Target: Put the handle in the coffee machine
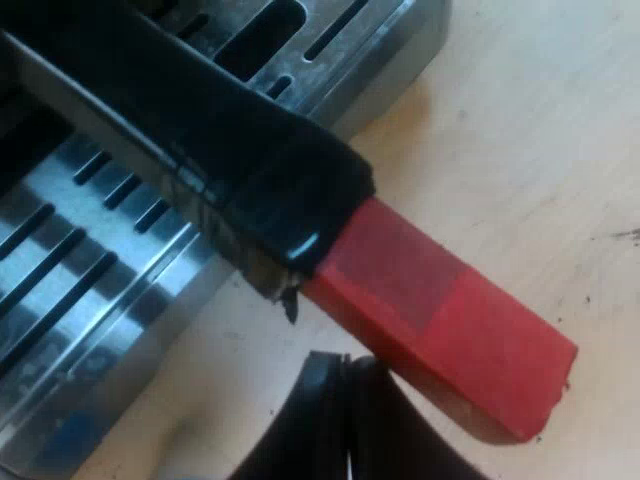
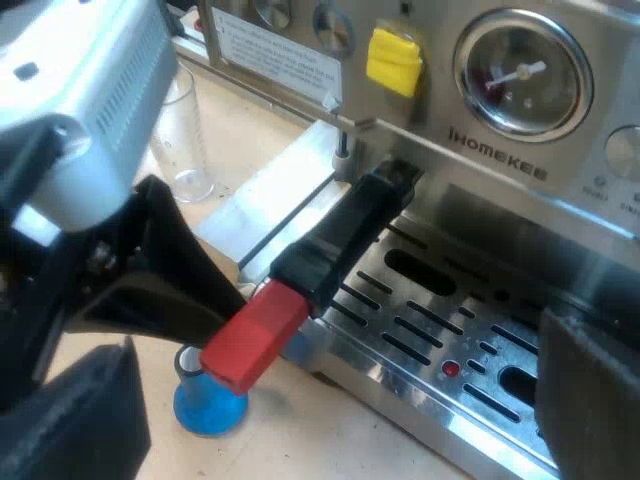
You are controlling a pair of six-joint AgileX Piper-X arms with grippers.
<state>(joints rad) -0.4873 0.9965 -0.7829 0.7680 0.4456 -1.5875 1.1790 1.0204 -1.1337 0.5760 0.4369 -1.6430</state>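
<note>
Apparently holder handle already seated at espresso machine front, sticking out over drip tray; locked or not, cannot tell. Just beside red end, left tool clenched, empty. Meanwhile right tool spread wide, empty. Judged rigid, head-heavy. Glossy dark part looks slippery; flat-sided red end offers best purchase and leverage.
</note>
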